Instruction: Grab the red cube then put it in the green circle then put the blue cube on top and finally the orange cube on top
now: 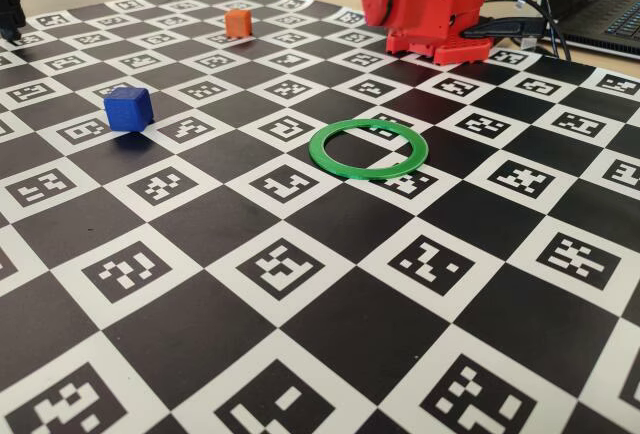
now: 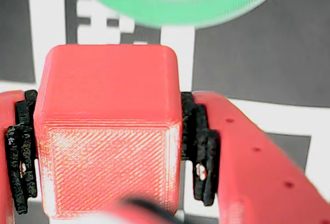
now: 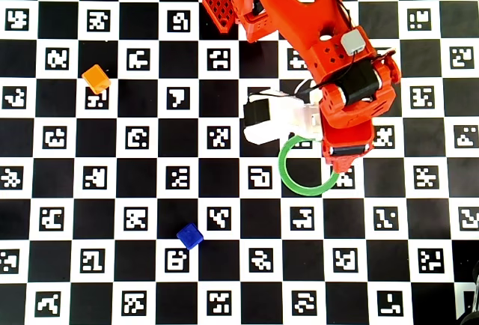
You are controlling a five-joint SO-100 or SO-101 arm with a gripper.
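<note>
Carrying the red cube [image 2: 107, 131] toward the green circle [image 3: 299, 183] — first step of the stack, judged about mid-way, cube not yet set down. Risk one: released off-centre, landed on the ring's rim rather than inside the hollow, left tilted, spoiling the base for the two later cubes; cause would be the gripper [image 2: 111, 146] sitting over the ring's right-hand edge in the overhead view rather than over its middle. Risk two: dropped from height, bounced or rolled off the checkered mat [image 1: 330, 334]; height above the mat could not be read from these views. Risk three: thin ring nudged by a descending finger, shifted off its spot. Jaws closed on the red cube, black pads [image 2: 198, 152] pressed against both side faces in the wrist view, opened only as wide as the cube itself; grip looked square, no visible tilt. Ring seen just ahead of the cube in the wrist view, blurred, empty in the fixed view. Blue cube [image 1: 128, 108] and orange cube [image 1: 238, 23] resting on the mat, well apart from the ring and from each other, untouched.
</note>
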